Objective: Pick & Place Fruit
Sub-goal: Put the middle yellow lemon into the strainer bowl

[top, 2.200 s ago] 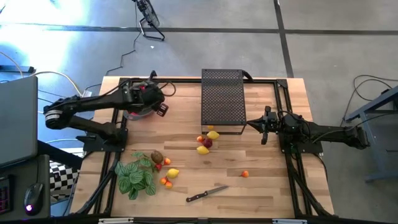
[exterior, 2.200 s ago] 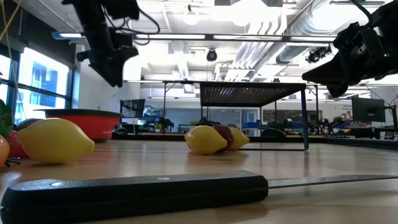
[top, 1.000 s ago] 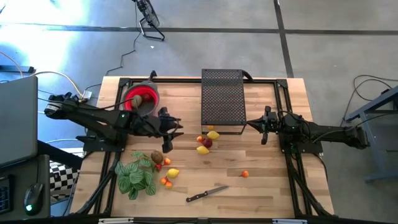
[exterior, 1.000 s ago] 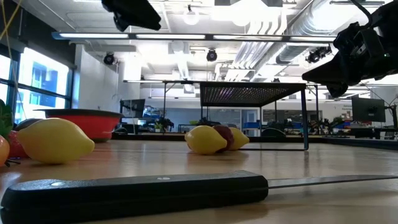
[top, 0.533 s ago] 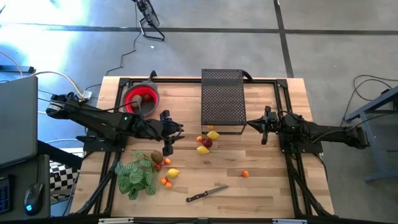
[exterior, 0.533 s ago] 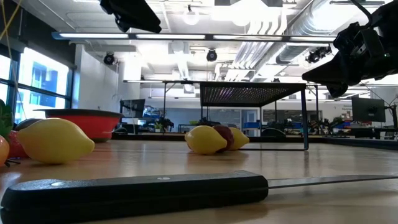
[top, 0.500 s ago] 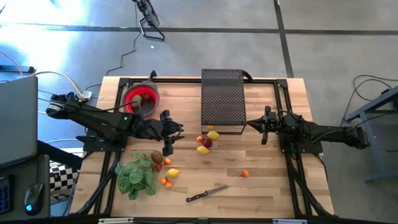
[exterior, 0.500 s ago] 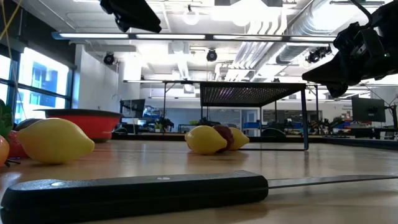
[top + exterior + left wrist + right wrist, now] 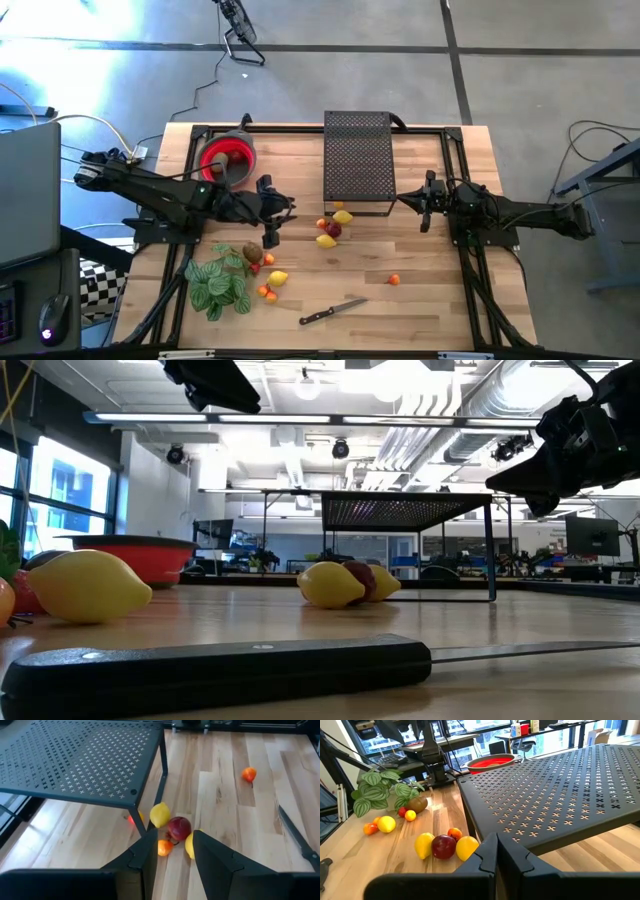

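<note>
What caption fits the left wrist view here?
Left hand, open and empty, above a cluster of two lemons, a red apple and a small orange fruit beside the perforated black stand.

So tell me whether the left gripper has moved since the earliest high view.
Yes. The left gripper, open and empty, went from over the red bowl toward the fruit cluster.

- Two yellow lemons, dark red apple, tiny orange piece, clustered mid-frame.
- Lone orange piece right of centre.
- Kiwi, lemon, small orange pieces lower left.
</note>
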### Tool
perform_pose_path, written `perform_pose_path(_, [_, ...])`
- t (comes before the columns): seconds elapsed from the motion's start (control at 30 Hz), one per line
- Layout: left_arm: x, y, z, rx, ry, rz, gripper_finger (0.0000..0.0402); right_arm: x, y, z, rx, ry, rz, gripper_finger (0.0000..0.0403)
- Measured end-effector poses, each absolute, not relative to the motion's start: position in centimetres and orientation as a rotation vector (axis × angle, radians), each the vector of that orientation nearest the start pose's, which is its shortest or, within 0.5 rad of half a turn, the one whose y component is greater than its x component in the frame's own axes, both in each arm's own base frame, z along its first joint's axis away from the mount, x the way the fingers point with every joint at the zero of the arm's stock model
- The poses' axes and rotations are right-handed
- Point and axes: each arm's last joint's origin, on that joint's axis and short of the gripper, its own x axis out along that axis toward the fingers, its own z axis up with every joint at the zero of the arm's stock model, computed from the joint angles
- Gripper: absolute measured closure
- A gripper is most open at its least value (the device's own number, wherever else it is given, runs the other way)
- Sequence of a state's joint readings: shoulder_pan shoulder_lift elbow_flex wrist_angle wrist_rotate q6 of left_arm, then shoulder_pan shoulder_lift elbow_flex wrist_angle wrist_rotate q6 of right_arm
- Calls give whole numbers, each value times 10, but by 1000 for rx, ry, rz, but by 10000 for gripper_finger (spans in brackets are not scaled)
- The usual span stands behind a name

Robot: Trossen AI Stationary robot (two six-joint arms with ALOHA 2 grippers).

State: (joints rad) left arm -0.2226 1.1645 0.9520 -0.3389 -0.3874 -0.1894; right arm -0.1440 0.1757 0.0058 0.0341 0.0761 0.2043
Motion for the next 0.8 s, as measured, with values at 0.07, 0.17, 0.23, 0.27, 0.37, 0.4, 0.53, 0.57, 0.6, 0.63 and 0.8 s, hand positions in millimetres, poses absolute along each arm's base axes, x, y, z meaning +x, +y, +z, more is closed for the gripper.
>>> perform_pose_path(0.07, [245, -44, 303, -27, 507, 211, 278, 106, -18, 154, 208, 113, -233, 401])
perform_pose_path(0.17, [245, -44, 303, -44, 505, 216, 257, 106, -18, 154, 208, 113, -233, 401])
perform_pose_path(0.23, [245, -44, 303, -44, 505, 215, 234, 106, -18, 154, 207, 113, -233, 401])
perform_pose_path(0.27, [245, -44, 303, -44, 505, 216, 220, 106, -18, 154, 207, 113, -233, 401])
perform_pose_path(0.37, [247, -45, 301, -37, 514, 215, 176, 106, -18, 154, 191, 115, -232, 401])
perform_pose_path(0.4, [247, -45, 300, -28, 523, 209, 162, 106, -18, 154, 190, 115, -232, 401])
perform_pose_path(0.53, [247, -46, 301, -5, 529, 147, 123, 106, -18, 154, 190, 115, -232, 401])
perform_pose_path(0.57, [247, -47, 300, -9, 533, 137, 116, 106, -18, 154, 190, 115, -232, 401])
perform_pose_path(0.6, [247, -47, 300, -10, 534, 136, 112, 106, -18, 154, 190, 116, -231, 401])
perform_pose_path(0.63, [247, -47, 300, -12, 534, 130, 109, 106, -18, 154, 190, 115, -232, 401])
perform_pose_path(0.8, [247, -47, 300, -16, 535, 116, 105, 106, -18, 154, 189, 115, -231, 401])
